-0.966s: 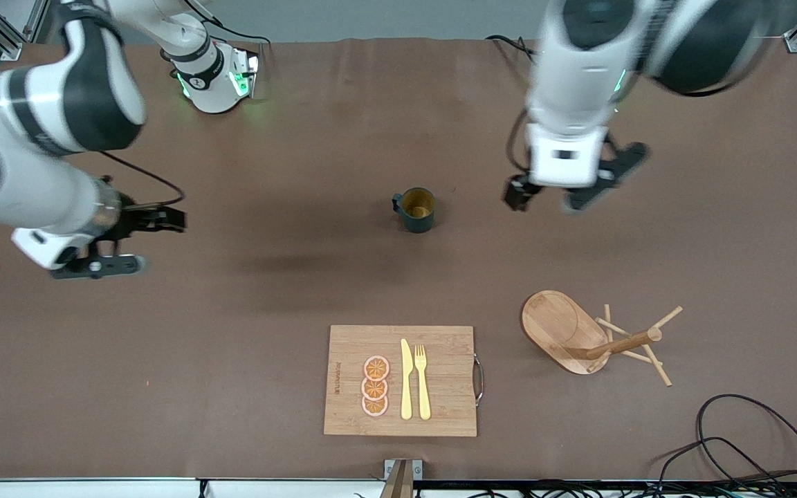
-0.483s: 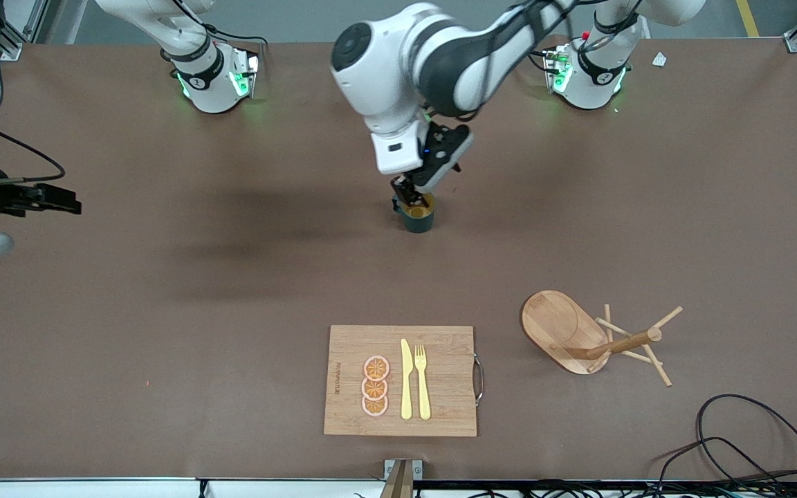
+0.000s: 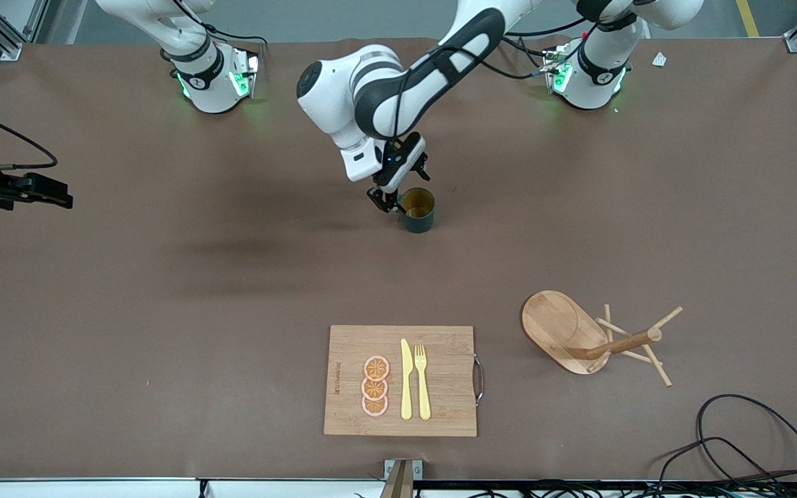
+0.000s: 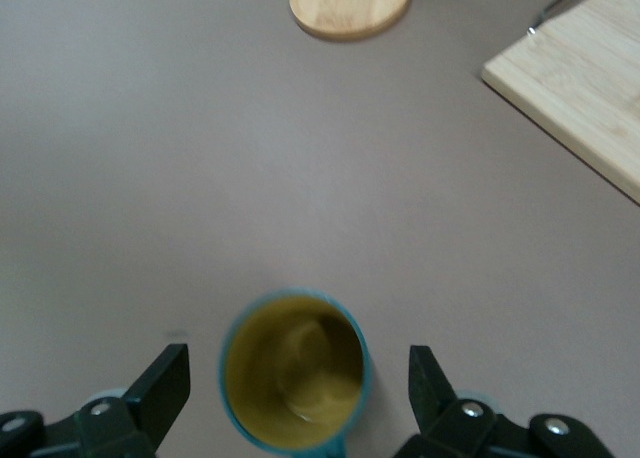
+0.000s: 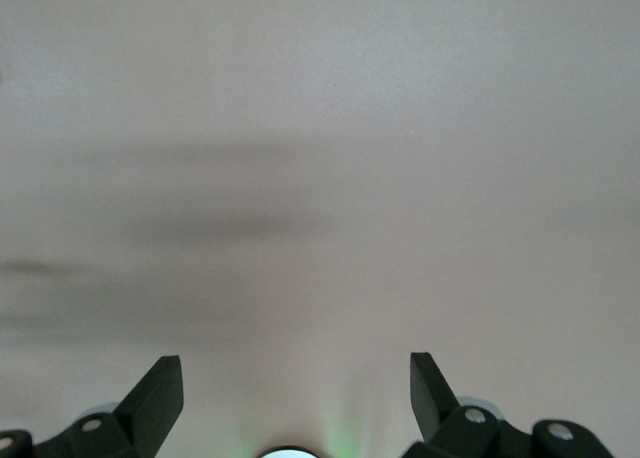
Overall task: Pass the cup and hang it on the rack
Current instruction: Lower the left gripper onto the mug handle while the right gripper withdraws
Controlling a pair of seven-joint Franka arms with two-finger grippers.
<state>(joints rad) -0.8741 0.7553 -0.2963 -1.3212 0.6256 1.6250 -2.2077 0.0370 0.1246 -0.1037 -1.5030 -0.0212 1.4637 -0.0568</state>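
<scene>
The cup (image 3: pixel 418 209), dark teal with an ochre inside, stands upright mid-table. My left gripper (image 3: pixel 400 185) is low over it and open. In the left wrist view the cup (image 4: pixel 293 370) sits between the two spread fingers (image 4: pixel 165 383), with a gap on each side. The rack (image 3: pixel 582 335), a light wooden mug tree on an oval base, stands nearer the front camera toward the left arm's end; its base (image 4: pixel 350 3) shows in the left wrist view. My right gripper (image 3: pixel 14 211) hangs open over bare table at the right arm's end, its fingers (image 5: pixel 160 388) holding nothing.
A bamboo cutting board (image 3: pixel 398 380) with orange slices, a yellow knife and a fork lies near the front edge; its corner (image 4: pixel 580 78) shows in the left wrist view. Black cables (image 3: pixel 737 443) coil at the front corner by the left arm's end.
My left arm swung from the left arm's end of the table to the cup and came down with its fingers either side of it. My right gripper drew back toward the table's end.
</scene>
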